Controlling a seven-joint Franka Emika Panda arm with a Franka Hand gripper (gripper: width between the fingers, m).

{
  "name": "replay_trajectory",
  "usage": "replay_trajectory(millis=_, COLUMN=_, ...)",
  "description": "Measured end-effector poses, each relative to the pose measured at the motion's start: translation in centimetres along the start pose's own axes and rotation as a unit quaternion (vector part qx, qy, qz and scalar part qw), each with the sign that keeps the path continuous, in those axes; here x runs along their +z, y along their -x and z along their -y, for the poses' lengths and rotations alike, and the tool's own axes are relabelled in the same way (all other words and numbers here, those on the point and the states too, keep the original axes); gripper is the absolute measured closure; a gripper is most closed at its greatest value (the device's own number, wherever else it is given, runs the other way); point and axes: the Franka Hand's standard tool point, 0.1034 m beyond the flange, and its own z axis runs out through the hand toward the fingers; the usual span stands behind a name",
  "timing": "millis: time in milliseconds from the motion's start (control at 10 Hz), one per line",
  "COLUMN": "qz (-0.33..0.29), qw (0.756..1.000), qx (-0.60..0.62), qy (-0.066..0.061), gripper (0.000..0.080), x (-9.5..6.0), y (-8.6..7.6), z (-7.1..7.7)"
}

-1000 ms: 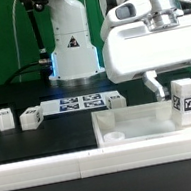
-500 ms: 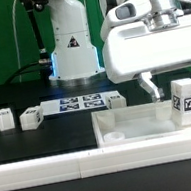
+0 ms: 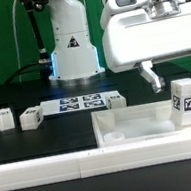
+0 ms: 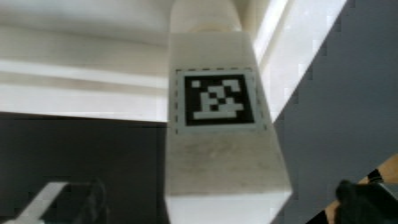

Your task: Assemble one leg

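Observation:
The leg [image 3: 186,101] is a small white block with a black-and-white tag. It stands upright on the far right part of the large white tray [image 3: 140,126]. My gripper [image 3: 176,70] is open and hangs just above the leg, touching nothing. One finger [image 3: 151,76] shows to the exterior view's left of the leg; the other is at the frame edge. In the wrist view the leg [image 4: 222,120] fills the middle and the gripper [image 4: 210,205] straddles it, with dark fingertips [image 4: 54,200] well clear on each side.
Four more small white blocks stand on the black table, three on the exterior view's left [image 3: 5,118] [image 3: 30,118] and one near the middle [image 3: 116,99]. The marker board [image 3: 80,103] lies between them. The robot base [image 3: 72,47] stands behind.
My gripper has risen a little above the leg and stayed open. The leg has stayed standing on the tray.

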Motion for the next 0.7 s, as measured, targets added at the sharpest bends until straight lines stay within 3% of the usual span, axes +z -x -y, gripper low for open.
replay_trajectory(millis=300, qz=0.082, qw=0.997, qx=0.004, qy=-0.01, gripper=0.015, x=0.41, y=0.25, z=-0.21)
replay_trajectory(millis=700, qz=0.23, qw=0.973, qx=0.012, qy=-0.031, gripper=0.015, x=0.32, y=0.66, z=-0.34)
